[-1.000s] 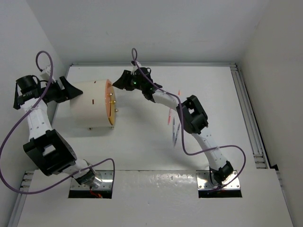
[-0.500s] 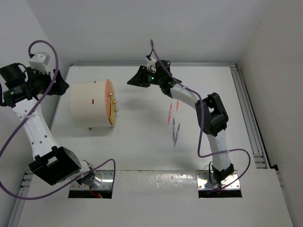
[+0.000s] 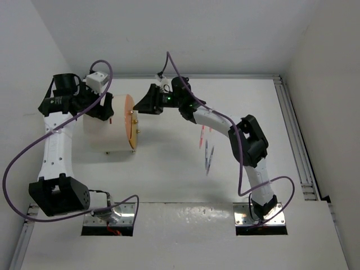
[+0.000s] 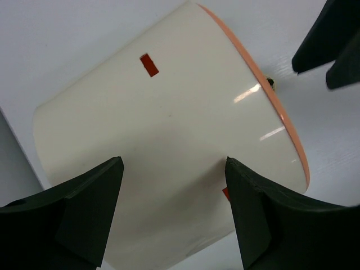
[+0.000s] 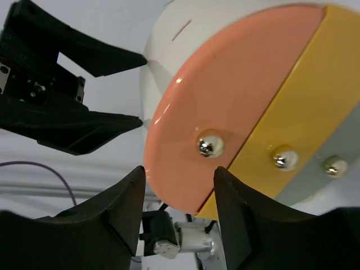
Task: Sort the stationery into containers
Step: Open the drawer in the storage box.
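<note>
The cream-white drum cabinet (image 3: 107, 132) lies on its side at the left, its orange drawer front (image 3: 130, 121) with brass knobs facing right, drawers shut. My left gripper (image 3: 106, 108) is open above the drum's back part; in the left wrist view its fingers (image 4: 84, 208) are both over the drum's curved side. My right gripper (image 3: 143, 105) is open just before the drum's front. In the right wrist view the gripper (image 5: 179, 177) is close to the orange front (image 5: 225, 90) and its knob (image 5: 210, 145), not touching. Thin pink and blue pens (image 3: 206, 147) lie mid-table. Highlighters and rolls are out of view.
A yellow drawer front (image 5: 304, 107) with a knob (image 5: 284, 158) sits beside the orange one. My left gripper (image 5: 67, 112) shows beside the drum's white side in the right wrist view. My right gripper's fingers (image 4: 332, 45) show in the left wrist view. Table rails (image 3: 295, 135) run along the right side.
My left arm has swung in from beyond the table's left edge to over the drum. My right gripper moved away to the right, then back left to the drum's front.
</note>
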